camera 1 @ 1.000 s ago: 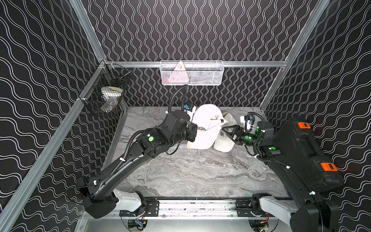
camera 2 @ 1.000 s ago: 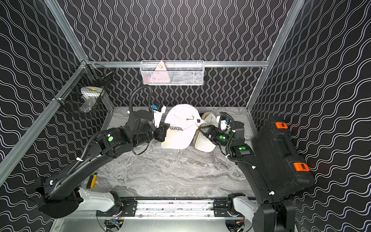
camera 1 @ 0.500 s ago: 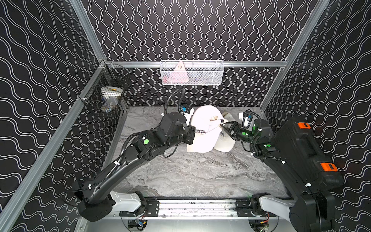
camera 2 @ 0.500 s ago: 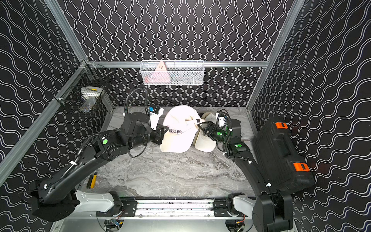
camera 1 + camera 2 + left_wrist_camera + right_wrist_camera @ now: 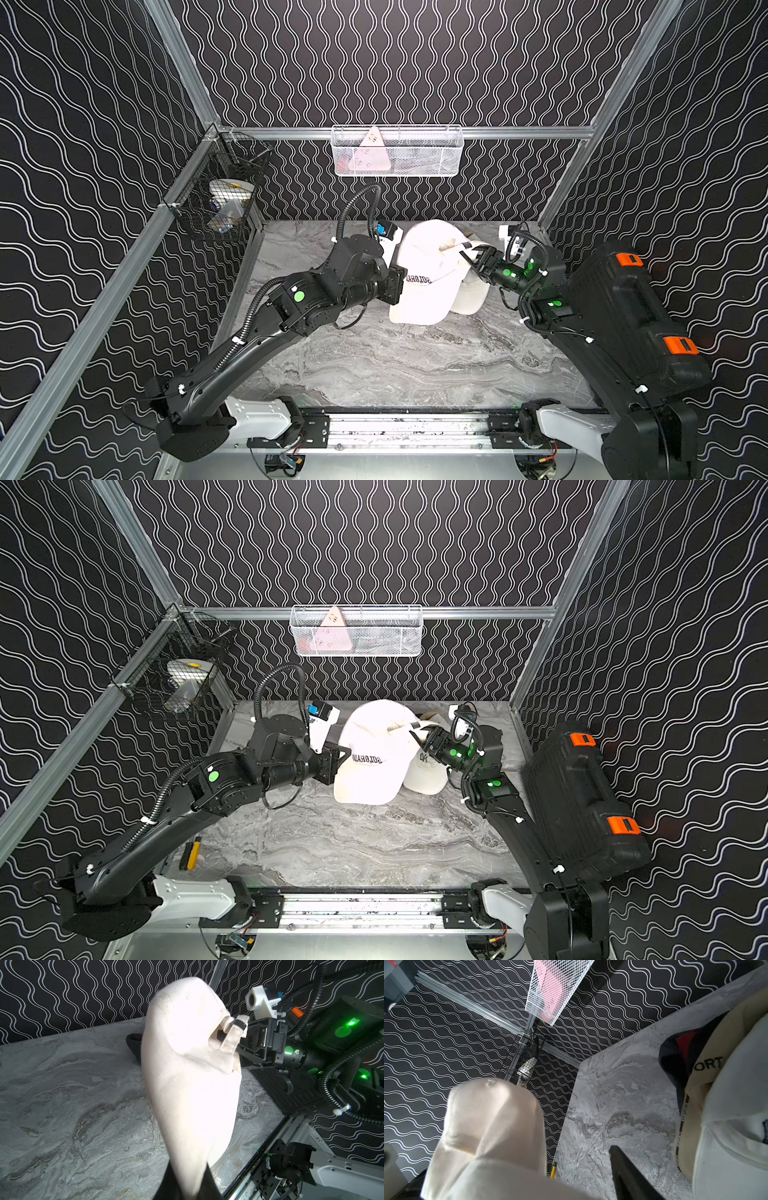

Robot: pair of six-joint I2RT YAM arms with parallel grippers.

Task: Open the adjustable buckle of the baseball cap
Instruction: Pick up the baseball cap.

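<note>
A white baseball cap (image 5: 422, 276) (image 5: 372, 758) is held up off the marble table, with my left gripper (image 5: 400, 283) (image 5: 341, 757) (image 5: 187, 1185) shut on its edge. The black adjustable buckle (image 5: 239, 1023) sits on the cap's rear strap (image 5: 227, 1042), facing the right arm. My right gripper (image 5: 470, 255) (image 5: 419, 734) (image 5: 512, 1167) is at that strap with its jaws apart. In the right wrist view cap fabric (image 5: 492, 1126) fills the gap. One black finger (image 5: 629, 1172) shows there and the other is hidden behind the fabric.
More caps lie under and behind the held one: a cream cap (image 5: 471, 297) (image 5: 726, 1118) and a navy one (image 5: 672, 1059). A black case (image 5: 623, 316) stands at the right. Wire baskets (image 5: 397, 151) (image 5: 220, 203) hang on the walls. A yellow-handled tool (image 5: 190, 854) lies near the front left.
My right gripper has moved back and up to the cap's rear strap, and its jaws have narrowed. The left arm has shifted slightly and still holds the cap.
</note>
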